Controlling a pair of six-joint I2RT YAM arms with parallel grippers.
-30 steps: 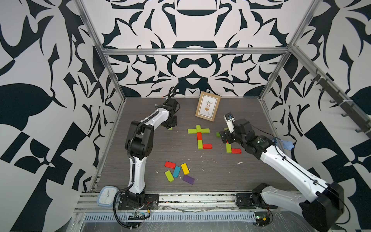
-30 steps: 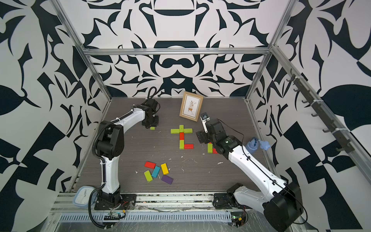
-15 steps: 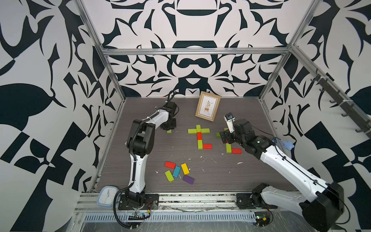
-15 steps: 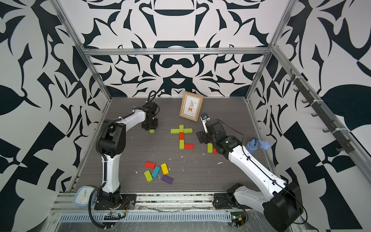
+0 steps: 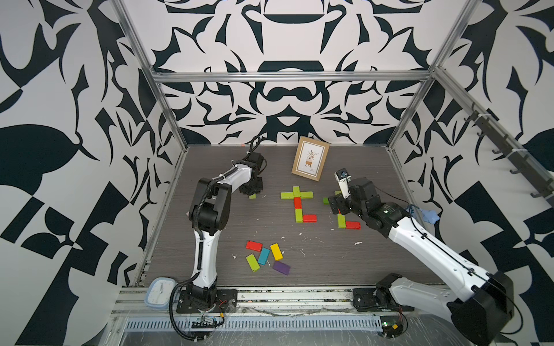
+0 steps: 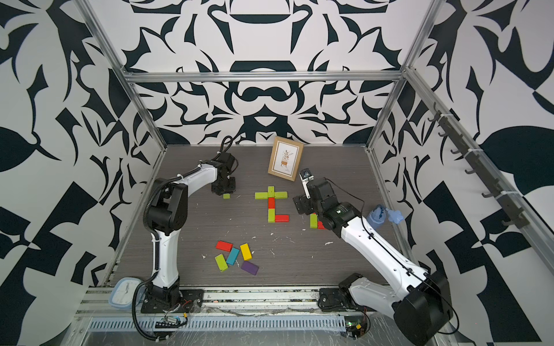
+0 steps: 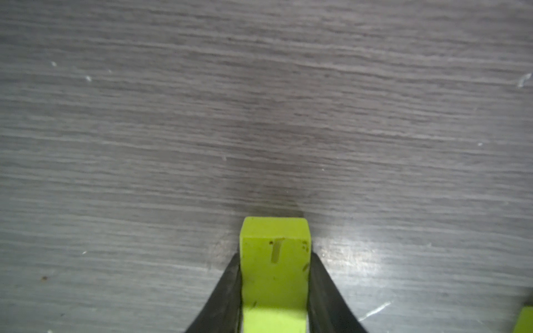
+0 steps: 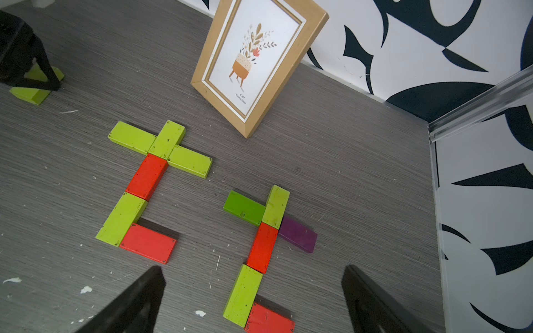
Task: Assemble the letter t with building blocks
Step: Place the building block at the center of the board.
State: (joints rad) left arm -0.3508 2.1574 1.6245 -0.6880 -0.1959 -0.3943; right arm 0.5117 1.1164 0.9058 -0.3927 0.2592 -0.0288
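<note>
Now, taking the picture frame (image 5: 310, 158) as landmark, we find a first t (image 5: 296, 206) directly in front of it. A second t (image 8: 262, 248) lies toward the right arm's side, under the right gripper (image 8: 253, 269), which is spread wide and empty. The left gripper (image 7: 274, 256) has shifted slightly since a second ago. Its narrow jaws press both sides of a lime block (image 5: 252, 196) resting on the table (image 5: 314, 269), well off the frame's other side. We judge release imminent.

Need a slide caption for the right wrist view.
Open right gripper above the purple-armed block t, the lime-and-red t beside it, wooden picture frame behind both.
</note>
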